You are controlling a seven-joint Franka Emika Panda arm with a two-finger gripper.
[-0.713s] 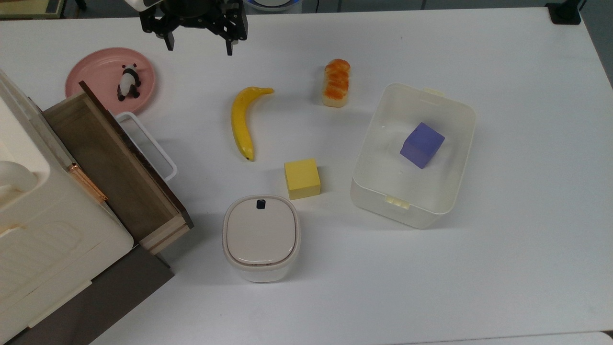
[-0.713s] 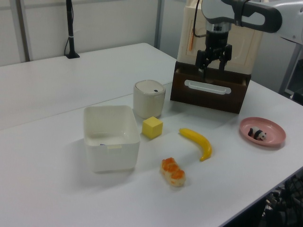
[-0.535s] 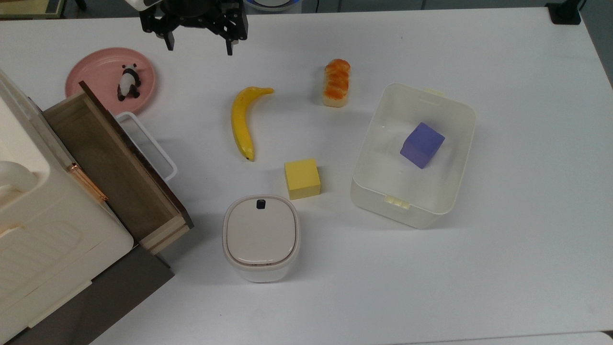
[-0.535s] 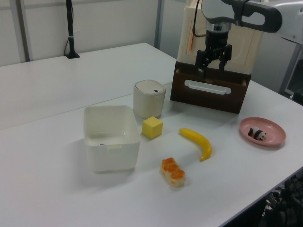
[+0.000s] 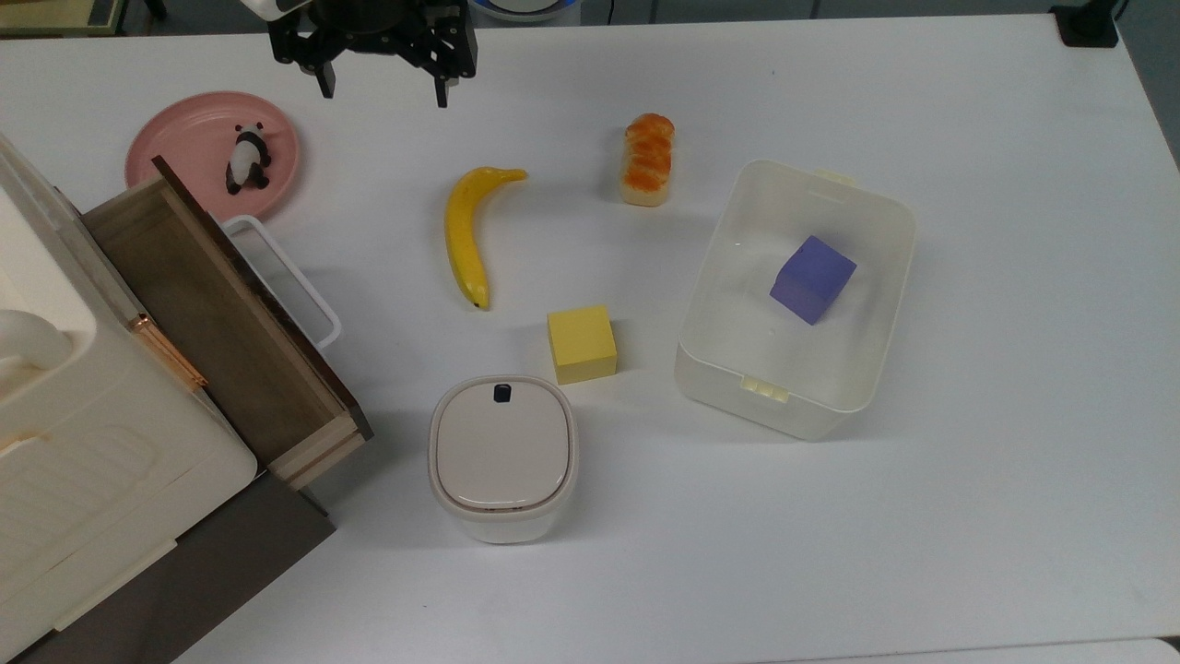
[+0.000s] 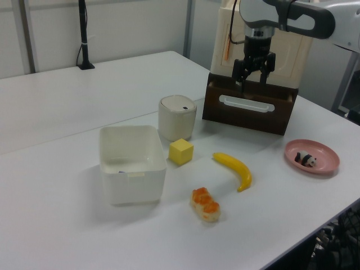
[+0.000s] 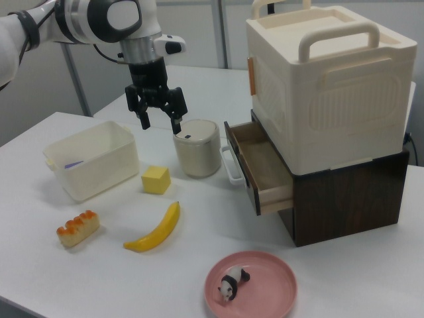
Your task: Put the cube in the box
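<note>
Progress: none | cube [image 5: 581, 343] on tabletop [image 5: 968, 516], well below my tool [image 5: 383, 92], ungrasped | tool released, empty | box [image 5: 880, 221] awaiting it

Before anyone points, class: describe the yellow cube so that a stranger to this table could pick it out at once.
Start at the white tub holding a purple cube. In the top view, look just to the top view's left of it, above the beige lidded bin: the yellow cube sits there on the table. Unlike the banana, it is a sharp-edged block.

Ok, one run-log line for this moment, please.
phase: pre-approach | gripper: open, empty, raised | matte yellow cube: on table beside translucent white plastic box | box holds purple cube
</note>
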